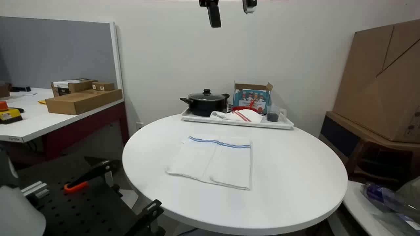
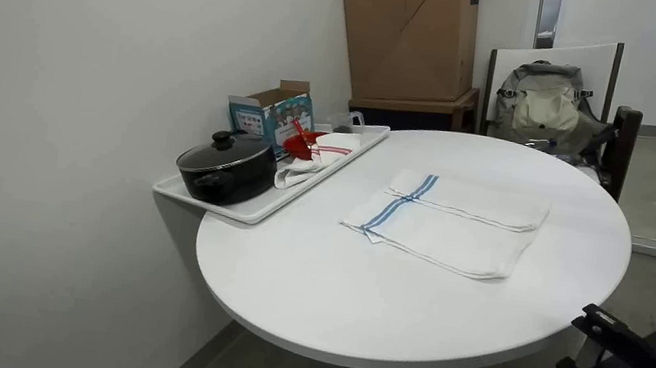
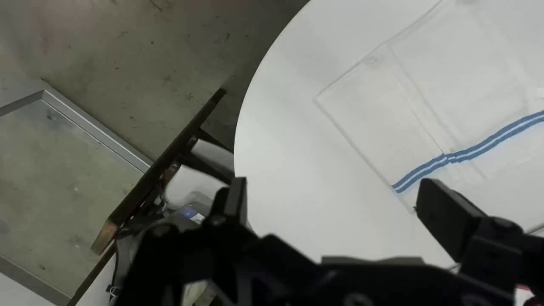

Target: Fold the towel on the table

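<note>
A white towel with a blue double stripe along one edge lies flat on the round white table. The towel is near the table's middle, and it also shows in an exterior view and in the wrist view. It appears layered, with an edge or crease running across it and breaking the stripe. My gripper is high above the table, only its fingertips showing at the top edge. In the wrist view the gripper has its fingers wide apart with nothing between them, well above the towel.
A white tray at the table's wall side holds a black lidded pot, a red-striped cloth, a red dish, a clear cup and an open box. A large cardboard box stands beyond the table.
</note>
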